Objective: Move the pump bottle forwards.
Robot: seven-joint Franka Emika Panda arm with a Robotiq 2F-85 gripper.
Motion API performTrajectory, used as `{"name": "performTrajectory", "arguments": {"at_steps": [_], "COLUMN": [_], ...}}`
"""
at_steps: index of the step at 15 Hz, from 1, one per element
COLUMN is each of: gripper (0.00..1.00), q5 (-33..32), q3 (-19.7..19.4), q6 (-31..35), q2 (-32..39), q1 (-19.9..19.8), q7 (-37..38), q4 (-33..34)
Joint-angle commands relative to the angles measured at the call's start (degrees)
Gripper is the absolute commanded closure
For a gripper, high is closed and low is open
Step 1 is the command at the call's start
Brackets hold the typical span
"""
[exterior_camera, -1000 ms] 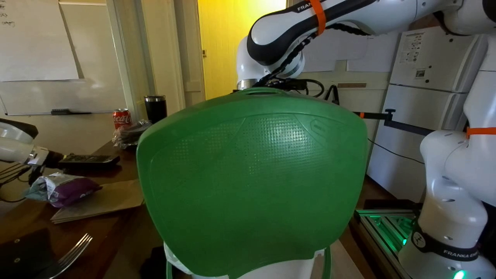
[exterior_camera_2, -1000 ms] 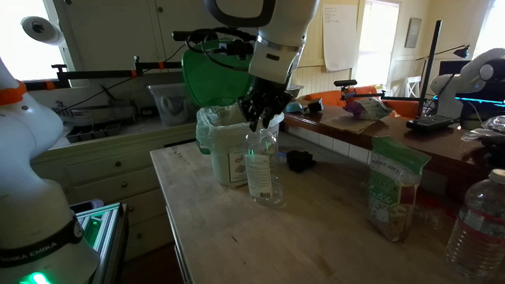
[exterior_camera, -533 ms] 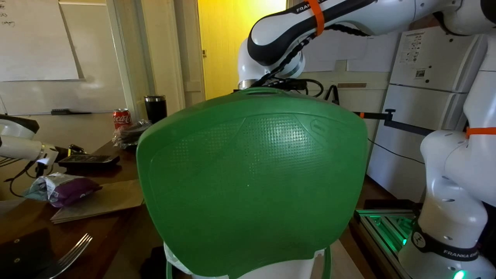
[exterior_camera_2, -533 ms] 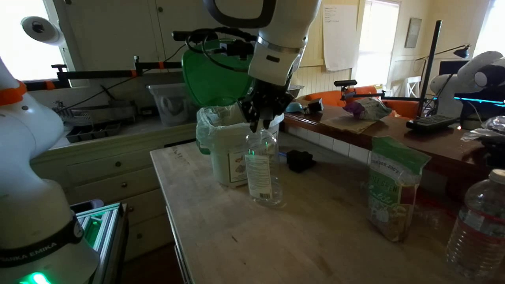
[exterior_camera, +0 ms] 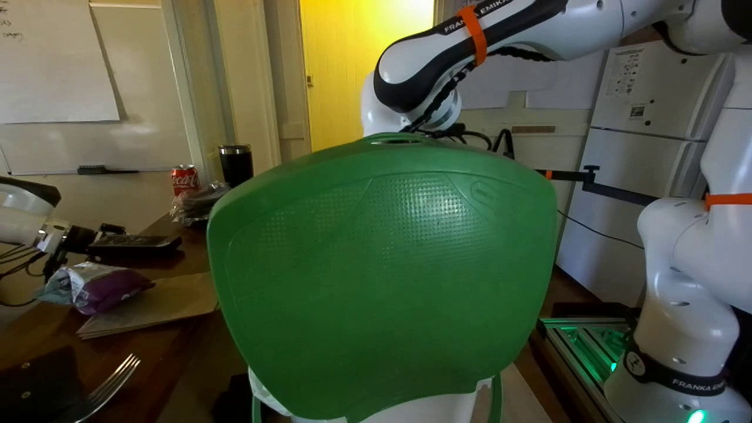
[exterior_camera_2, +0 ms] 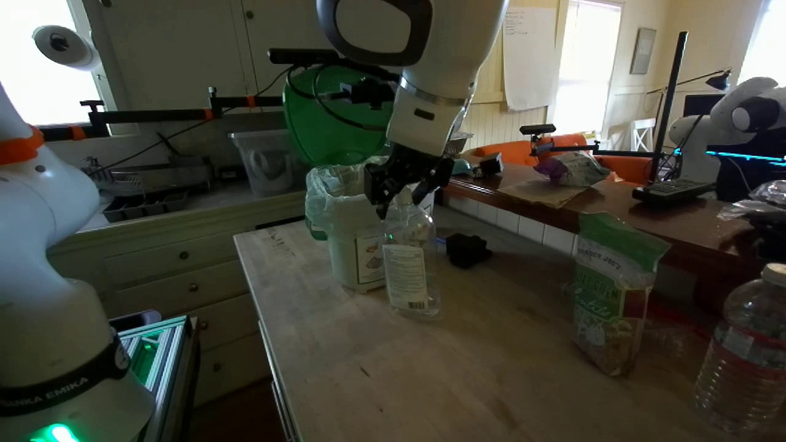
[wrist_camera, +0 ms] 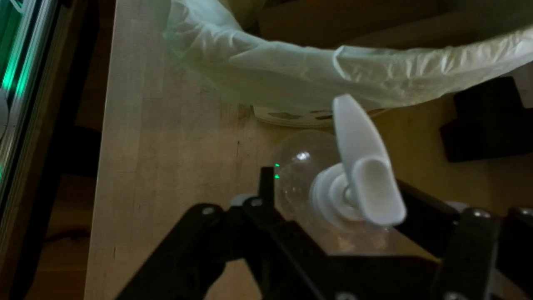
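The clear pump bottle point(exterior_camera_2: 406, 273) has a white label and stands upright on the wooden counter point(exterior_camera_2: 344, 368), close in front of the lined bin. In the wrist view its white pump head point(wrist_camera: 370, 175) points up toward the bin. My gripper point(exterior_camera_2: 401, 205) is open, with its fingers on either side of the bottle's top; in the wrist view point(wrist_camera: 335, 189) there are gaps between the fingers and the white collar. In an exterior view the green lid point(exterior_camera: 382, 264) hides both bottle and gripper.
A white bin point(exterior_camera_2: 344, 239) with a plastic liner point(wrist_camera: 291, 71) stands directly behind the bottle. A black object point(exterior_camera_2: 466, 250) lies right of it. A green food bag point(exterior_camera_2: 614, 294) and a large water bottle point(exterior_camera_2: 746, 356) stand at the right. The counter's left edge point(exterior_camera_2: 264, 325) is near.
The gripper fingers have spread apart from the pump head, where they were close together. The wrist has lowered and tilted slightly. The bottle has turned a little and stays on the counter.
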Motion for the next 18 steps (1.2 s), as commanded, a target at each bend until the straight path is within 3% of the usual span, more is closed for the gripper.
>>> {"name": "performTrajectory", "arguments": {"at_steps": [1, 2, 3, 4, 5, 9, 18], "gripper": [0.03, 0.00, 0.11, 0.33, 0.33, 0.62, 0.71], "q5": [0.62, 0.53, 0.55, 0.61, 0.64, 1.42, 4.60], "q3": [0.10, 0.14, 0.12, 0.11, 0.10, 0.22, 0.43], "q6": [-0.48, -0.46, -0.38, -0.38, -0.34, -0.92, -2.11], "q2": [1.74, 2.05, 2.27, 2.43, 2.41, 2.10, 3.20], "q1": [-0.02, -0.02, -0.06, -0.07, -0.08, 0.06, 0.21], "q7": [-2.72, -2.99, -3.32, -3.61, -3.73, -4.46, -4.95], "q4": [-1.11, -1.18, -1.24, -1.28, -1.19, -0.93, -0.02]}}
